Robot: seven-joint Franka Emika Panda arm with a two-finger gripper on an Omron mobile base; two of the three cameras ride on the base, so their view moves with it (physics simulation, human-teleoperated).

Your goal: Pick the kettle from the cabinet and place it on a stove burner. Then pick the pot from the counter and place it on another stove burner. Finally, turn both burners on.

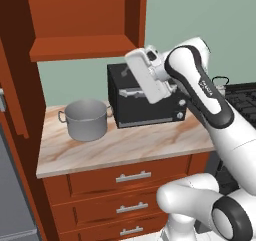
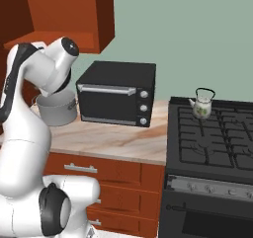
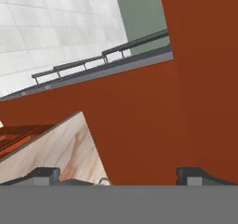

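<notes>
Spread-apart fingers (image 3: 46, 175) hang over marbled counter (image 1: 125, 147) bearing pot (image 1: 86, 119), toaster oven (image 2: 118, 94); kettle (image 2: 202, 105) on stove (image 2: 212, 138).

Simulated kitchen: black range (image 2: 212, 138), toaster oven (image 2: 117, 94), marbled counter (image 1: 125, 147), wooden drawers (image 1: 127, 177).

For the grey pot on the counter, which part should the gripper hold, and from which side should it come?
Probably the rim of the pot, from above. It stands upright with no lid, so one finger can go inside the thin straight wall and one outside. Its loop side handles look small. The toaster oven stands close on one side.
</notes>
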